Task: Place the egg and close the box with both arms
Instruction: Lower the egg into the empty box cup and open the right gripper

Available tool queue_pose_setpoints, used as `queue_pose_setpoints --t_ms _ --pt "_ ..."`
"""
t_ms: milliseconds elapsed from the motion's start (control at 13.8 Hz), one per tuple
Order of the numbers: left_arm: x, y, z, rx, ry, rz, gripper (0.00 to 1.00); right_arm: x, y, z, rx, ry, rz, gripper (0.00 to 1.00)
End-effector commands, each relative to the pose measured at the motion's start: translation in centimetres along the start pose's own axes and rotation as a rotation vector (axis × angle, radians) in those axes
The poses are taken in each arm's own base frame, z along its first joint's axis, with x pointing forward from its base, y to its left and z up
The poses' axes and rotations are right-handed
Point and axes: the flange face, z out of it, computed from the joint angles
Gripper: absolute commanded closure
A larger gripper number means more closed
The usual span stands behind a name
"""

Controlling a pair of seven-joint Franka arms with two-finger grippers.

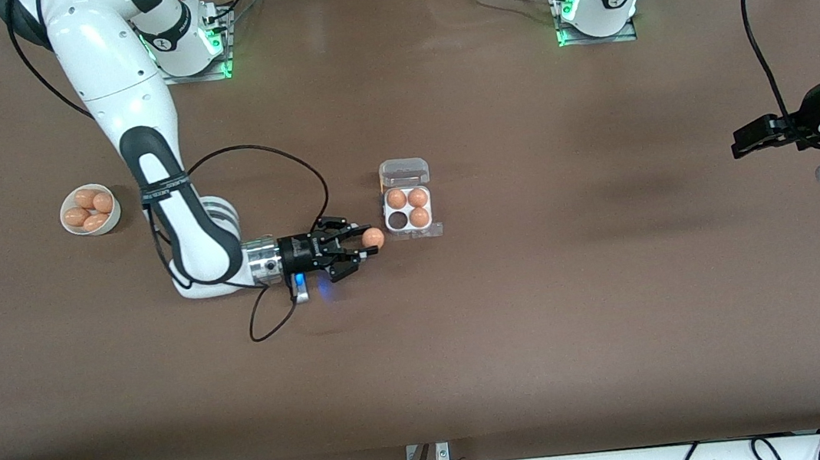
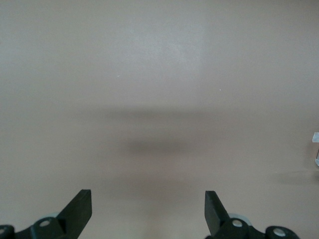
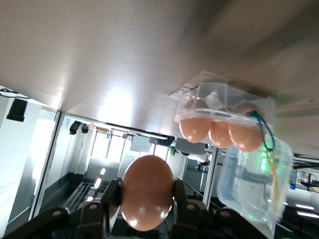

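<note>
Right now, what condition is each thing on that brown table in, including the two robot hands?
Right hand: shut on an orange-brown egg, beside the box.
Left hand: open, waiting over bare table.
Clear plastic four-cell egg box: lid open, three cells filled, one empty.
Round white bowl: holds four similar eggs.

Evenly and brightly lit from overhead across the brown table, with soft, diffuse shadows lying under both arms. Green glow at the two arm bases; small blue gleam beneath the right gripper. Hazy and low in contrast through the left wrist view, a smeared dark shadow band mid-frame. Strong white glare on the table in the right wrist view; smeared at the edges.
</note>
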Motion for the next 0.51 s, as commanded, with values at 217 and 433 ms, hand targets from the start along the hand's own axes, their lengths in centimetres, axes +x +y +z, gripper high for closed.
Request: queue_pose_setpoints --t_ms 217,433 --pt "0.2 -0.6 -0.4 0.019 0.009 0.015 0.00 -0.7 0.4 4.4 -0.001 0.024 0.012 0.67" --pt "0.2 -0.5 -0.4 0.020 0.009 0.016 0.00 -1.3 1.3 6.4 -0.035 0.020 0.008 0.67"
